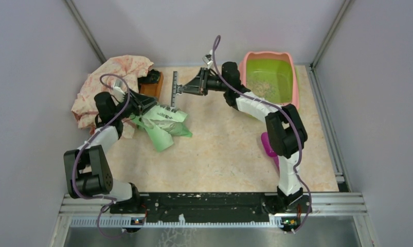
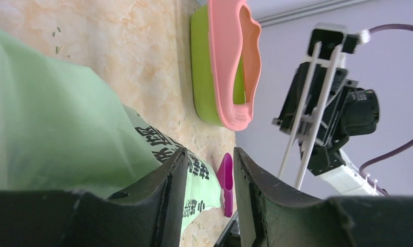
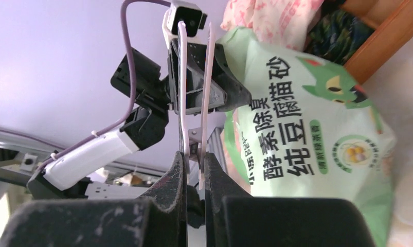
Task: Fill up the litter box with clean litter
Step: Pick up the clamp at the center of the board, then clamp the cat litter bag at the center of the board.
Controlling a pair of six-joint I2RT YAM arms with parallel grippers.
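Grey-walled enclosure, beige marbled desk, both arms reaching to the far half.

- Pink floral cloth is heaped at the far left, partly over a brown wooden tray.
- Litter box sits at the far right corner, upright and well apart from the bag.
- Light green printed bag lies slumped on the desk at left, against the cloth.
- Purple scoop lies on the desk beside the right arm, untouched.
- Long thin sealing clip is held in the air between bag and box.
- Clean litter is only a thin patchy scatter on the green basin floor, which shows through most of it.

Hands:
- Left hand is at the top of the bag with its jaws apart. Its wrist view shows nothing between them, and the bag lies against one finger.
- Right hand is clamped on the clip.

Progress (judgement): early stage.
- The clip is off the bag, so the mouth is probably unsealed.
- The bulk of the litter appears to be in the bag, not yet in the box.
- Left to do: park the clip, grip and lift the bag, carry it to the box, and tip it until the basin floor is covered.
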